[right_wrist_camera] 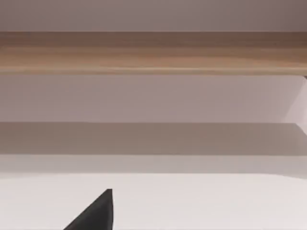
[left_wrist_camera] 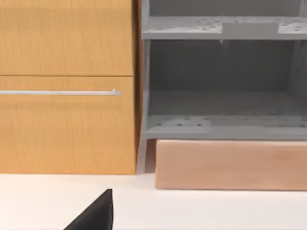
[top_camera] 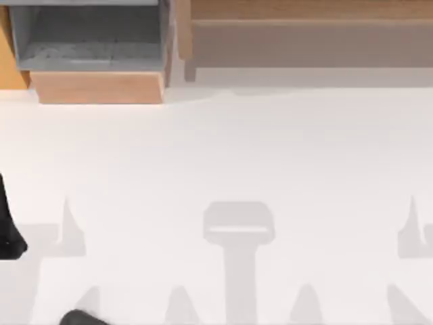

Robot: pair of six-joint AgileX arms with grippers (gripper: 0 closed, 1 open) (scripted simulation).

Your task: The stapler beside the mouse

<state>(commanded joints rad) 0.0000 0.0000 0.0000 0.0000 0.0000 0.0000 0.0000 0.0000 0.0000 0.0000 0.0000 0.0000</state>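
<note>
White table (top_camera: 223, 156) seen from above; grey open shelf unit (top_camera: 88, 37) at about 11 o'clock with a light wooden block (top_camera: 100, 87) along its front, and a long wooden ledge (top_camera: 311, 10) running from 12 to 2 o'clock; left arm (top_camera: 8, 227) is a dark shape at the 9 o'clock edge (can't tell how its fingers sit); left wrist view faces an orange cabinet (left_wrist_camera: 67, 86) with a thin metal handle (left_wrist_camera: 60, 92), just beside that grey shelf; can't tell where the stapler is.

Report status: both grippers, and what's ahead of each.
Left gripper low at table left edge, facing grey shelf. Right gripper low over table, facing wooden ledge.
</note>
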